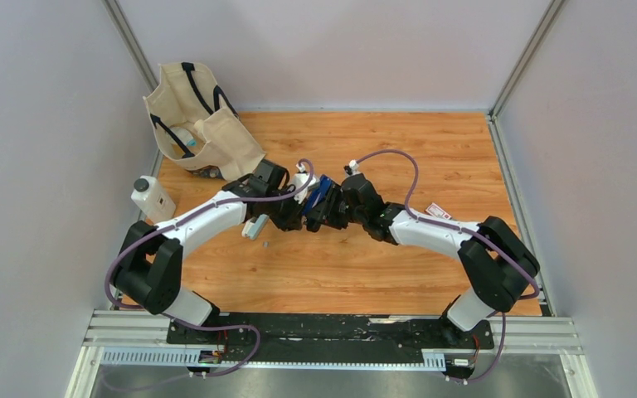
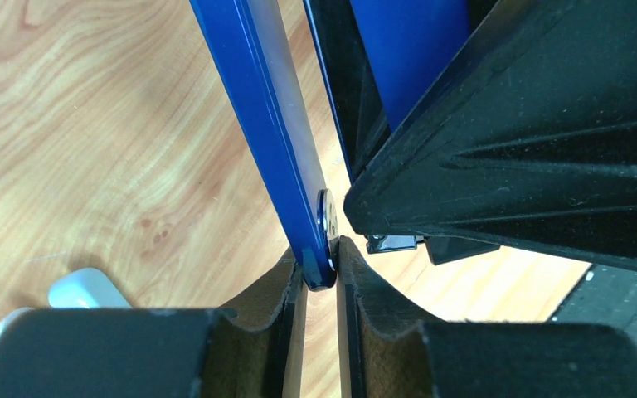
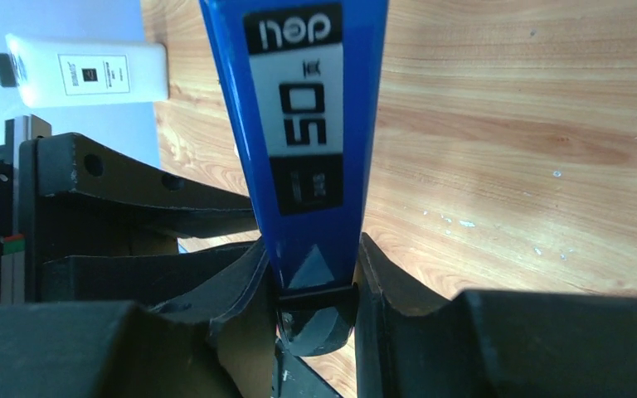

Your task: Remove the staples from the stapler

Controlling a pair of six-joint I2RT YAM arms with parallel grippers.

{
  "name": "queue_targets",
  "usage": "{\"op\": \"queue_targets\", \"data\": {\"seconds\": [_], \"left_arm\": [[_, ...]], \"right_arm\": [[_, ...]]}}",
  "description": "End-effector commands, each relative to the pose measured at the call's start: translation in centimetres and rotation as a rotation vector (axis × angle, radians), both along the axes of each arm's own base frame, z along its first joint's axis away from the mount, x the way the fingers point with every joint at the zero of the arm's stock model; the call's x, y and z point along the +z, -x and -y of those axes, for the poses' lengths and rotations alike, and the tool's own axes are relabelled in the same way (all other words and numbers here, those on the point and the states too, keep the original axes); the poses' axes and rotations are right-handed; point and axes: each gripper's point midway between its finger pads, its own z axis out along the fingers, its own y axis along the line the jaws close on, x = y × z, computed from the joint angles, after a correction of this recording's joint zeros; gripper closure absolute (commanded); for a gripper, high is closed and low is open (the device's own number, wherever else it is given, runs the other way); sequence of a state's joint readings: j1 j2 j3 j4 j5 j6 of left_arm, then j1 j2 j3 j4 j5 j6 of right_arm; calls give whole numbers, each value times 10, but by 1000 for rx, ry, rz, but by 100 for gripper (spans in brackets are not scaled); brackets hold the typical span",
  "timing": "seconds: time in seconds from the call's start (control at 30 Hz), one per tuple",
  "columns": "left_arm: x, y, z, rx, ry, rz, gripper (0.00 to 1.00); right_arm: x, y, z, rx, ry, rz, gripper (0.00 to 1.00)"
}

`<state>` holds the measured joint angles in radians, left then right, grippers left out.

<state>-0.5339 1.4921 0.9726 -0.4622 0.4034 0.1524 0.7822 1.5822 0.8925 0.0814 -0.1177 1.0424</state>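
left fingers (image 2: 259,327) and right fingers (image 3: 386,286) clamp dark blue stapler (image 3: 299,207), grey stapler (image 1: 255,225) lies diagonal

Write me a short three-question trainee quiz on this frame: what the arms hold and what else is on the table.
1. True or false: the left pincer and the right pincer both grip the blue stapler.
2. Which stands at the left edge of the table? A) white bottle B) red mug C) green bowl
3. What lies in the far left corner?
Key: 1 true; 2 A; 3 the cream bag with dark handles.
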Motion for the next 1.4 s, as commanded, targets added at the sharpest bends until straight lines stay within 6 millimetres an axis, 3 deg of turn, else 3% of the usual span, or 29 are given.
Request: {"op": "queue_targets", "data": {"seconds": [0.0,0.2,0.4,0.7,0.9,1.2,1.37], "left_arm": [[27,-40,-2,-56,-45,259,100],[26,-62,-7,-62,-114,344,100],[20,-69,-12,-38,-135,389,100],[27,-85,-9,-22,-212,492,100],[23,-101,-16,18,-285,539,100],[14,-99,-18,0,-381,615,100],[17,-111,-20,59,-422,626,100]], "right_arm": [[6,7,3,133,60,70,100],[-3,17,13,167,100,90,100],[-7,21,29,187,193,117,100],[-7,29,54,219,285,205,100],[-16,37,56,253,308,242,100],[-42,59,58,288,424,294,100],[-53,70,64,277,480,322,100]]}}
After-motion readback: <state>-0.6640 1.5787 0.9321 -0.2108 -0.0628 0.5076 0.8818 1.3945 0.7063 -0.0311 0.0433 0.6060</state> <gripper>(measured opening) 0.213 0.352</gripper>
